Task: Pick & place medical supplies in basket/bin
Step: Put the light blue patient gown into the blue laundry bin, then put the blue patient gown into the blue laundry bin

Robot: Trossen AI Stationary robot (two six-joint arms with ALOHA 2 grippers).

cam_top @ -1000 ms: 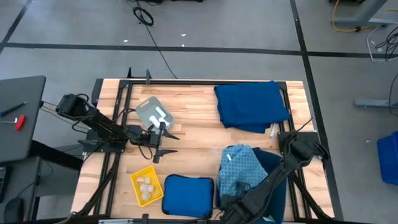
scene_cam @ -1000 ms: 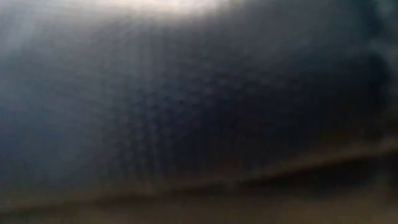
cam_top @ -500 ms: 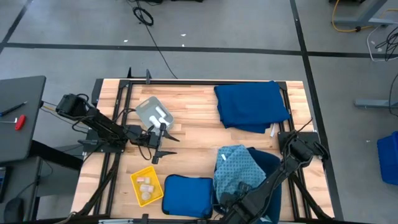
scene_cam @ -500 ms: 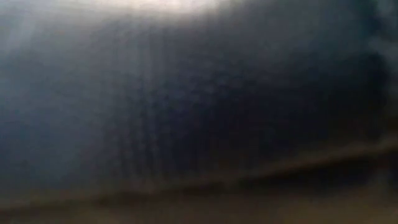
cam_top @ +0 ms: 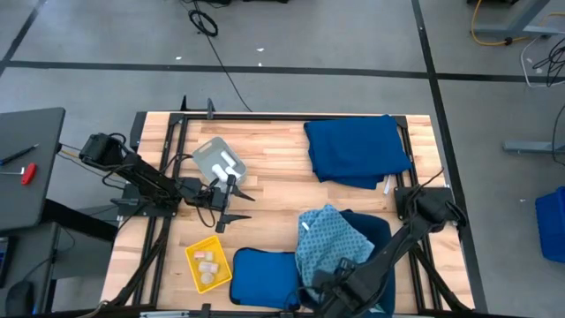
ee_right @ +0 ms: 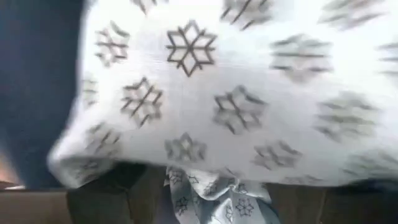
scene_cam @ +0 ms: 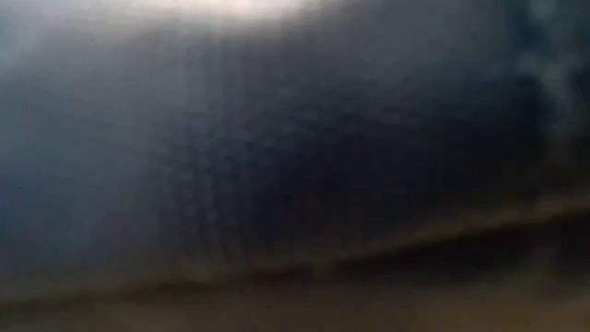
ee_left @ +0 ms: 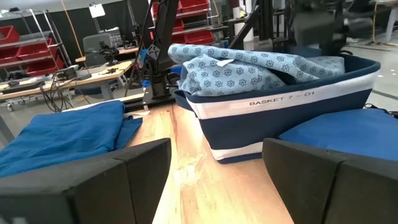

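The light blue patterned cloth lies heaped in the large dark blue bin, and its left part hangs over the bin's left rim. My right gripper points down just above the cloth, open, with a fold of cloth between its fingers. My left gripper waits open and level near the table's left side, touching nothing. Pale packets lie in the yellow mesh basket and in the grey tray. My right gripper stands open over the patterned cloth, pointing down. A loose fold lies between its dark fingers. I cannot tell whether the fingers touch it. The cloth rests on the bin, not lifted.
A larger dark blue cloth lies folded at the far right. A flat blue pad sits at the near edge between basket and bin. The low view shows only a dark blue blur. Bare wood lies in the table's middle.
The patterned cloth has shifted toward the table's left and spread out, its left part now over the bin's left rim. My right arm's gripper end has drifted slightly the same way.
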